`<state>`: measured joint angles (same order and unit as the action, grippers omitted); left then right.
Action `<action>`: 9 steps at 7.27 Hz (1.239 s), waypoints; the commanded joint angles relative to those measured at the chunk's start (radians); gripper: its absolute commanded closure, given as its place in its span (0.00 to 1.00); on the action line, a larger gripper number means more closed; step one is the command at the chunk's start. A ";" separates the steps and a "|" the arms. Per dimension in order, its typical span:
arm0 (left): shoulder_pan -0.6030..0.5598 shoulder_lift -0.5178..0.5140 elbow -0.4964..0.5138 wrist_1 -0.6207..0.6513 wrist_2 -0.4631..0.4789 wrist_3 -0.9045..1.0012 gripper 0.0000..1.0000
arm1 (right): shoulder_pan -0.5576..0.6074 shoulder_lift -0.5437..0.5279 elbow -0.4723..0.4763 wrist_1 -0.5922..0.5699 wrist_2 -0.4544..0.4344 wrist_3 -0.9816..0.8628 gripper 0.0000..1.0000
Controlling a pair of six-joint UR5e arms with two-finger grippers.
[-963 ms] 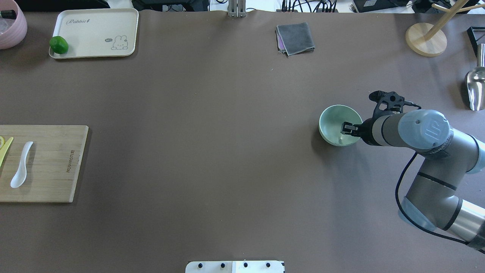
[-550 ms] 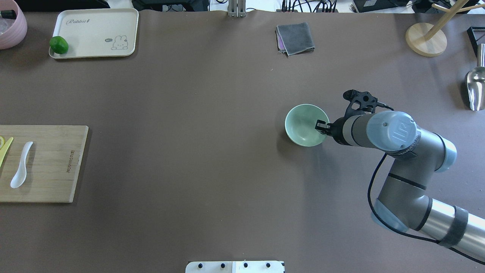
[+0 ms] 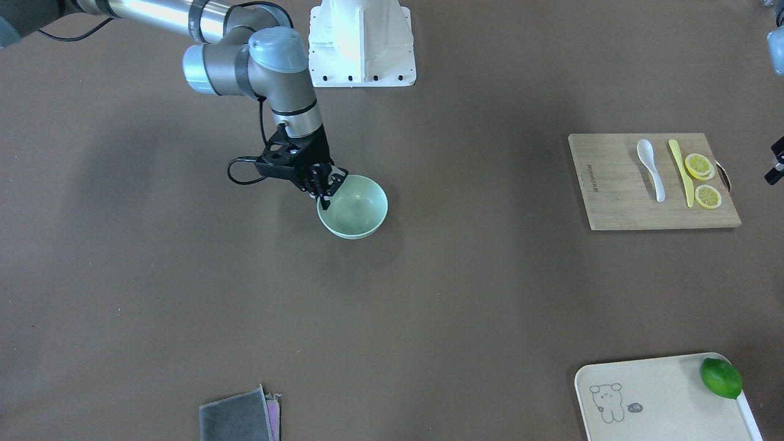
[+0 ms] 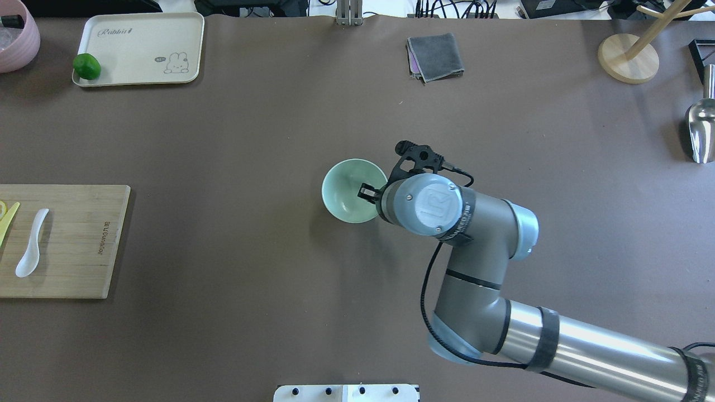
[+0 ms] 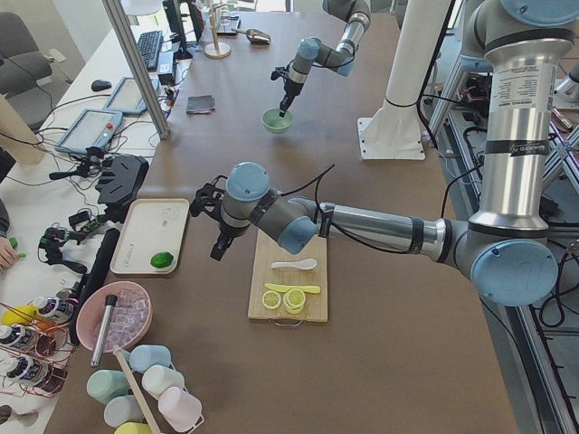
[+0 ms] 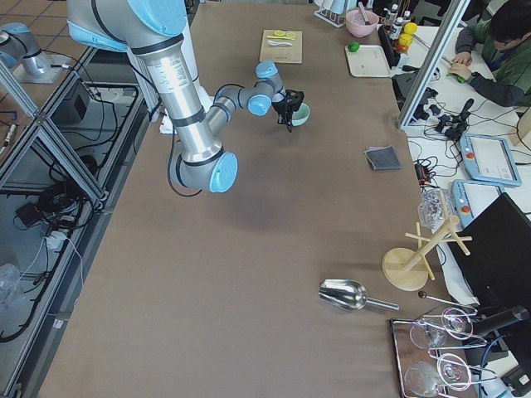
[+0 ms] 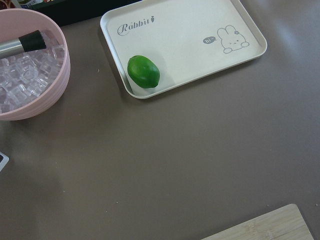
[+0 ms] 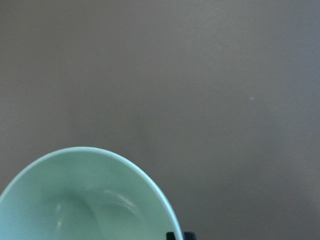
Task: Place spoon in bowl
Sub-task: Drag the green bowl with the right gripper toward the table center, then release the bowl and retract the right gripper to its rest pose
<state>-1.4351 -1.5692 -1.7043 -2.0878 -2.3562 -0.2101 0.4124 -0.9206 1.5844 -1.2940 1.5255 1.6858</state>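
Observation:
The pale mint-green bowl (image 4: 345, 190) is near the table's middle, also seen in the front view (image 3: 358, 211) and the right wrist view (image 8: 85, 200). My right gripper (image 4: 366, 192) is shut on its right rim, one finger inside and one outside (image 3: 324, 193). The white spoon (image 4: 32, 243) lies on the wooden cutting board (image 4: 78, 240) at the far left, beside a yellow knife (image 3: 681, 171). My left gripper (image 5: 217, 251) hovers above the table between the board and the tray; I cannot tell if it is open or shut.
Lemon slices (image 3: 698, 165) lie on the board. A cream tray (image 4: 139, 44) with a lime (image 4: 86, 66) and a pink bowl of ice (image 7: 30, 75) stand far left. A grey cloth (image 4: 435, 56), wooden stand (image 4: 628, 58) and metal scoop (image 4: 701, 128) are at the back and right.
My right gripper has carried the bowl leftward from the right part of the table to near its middle. The spoon has not moved.

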 commanded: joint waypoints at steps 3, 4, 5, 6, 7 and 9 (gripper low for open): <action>0.034 0.000 -0.008 -0.006 -0.002 -0.163 0.02 | 0.021 0.118 -0.071 -0.019 -0.052 0.016 0.00; 0.100 0.005 -0.006 -0.105 0.006 -0.381 0.02 | 0.116 0.105 -0.039 -0.049 0.061 -0.088 0.00; 0.176 0.033 -0.006 -0.201 0.017 -0.575 0.02 | 0.219 0.064 -0.006 -0.059 0.179 -0.188 0.00; 0.270 0.066 -0.008 -0.257 0.111 -0.709 0.02 | 0.323 0.005 0.030 -0.059 0.302 -0.345 0.00; 0.347 0.098 -0.009 -0.270 0.229 -0.744 0.02 | 0.426 -0.077 0.075 -0.059 0.412 -0.494 0.00; 0.395 0.191 -0.008 -0.303 0.249 -0.744 0.02 | 0.650 -0.253 0.155 -0.059 0.633 -0.784 0.00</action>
<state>-1.0799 -1.4380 -1.7122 -2.3599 -2.1338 -0.9399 0.9173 -1.0612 1.6890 -1.3527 2.0144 1.0938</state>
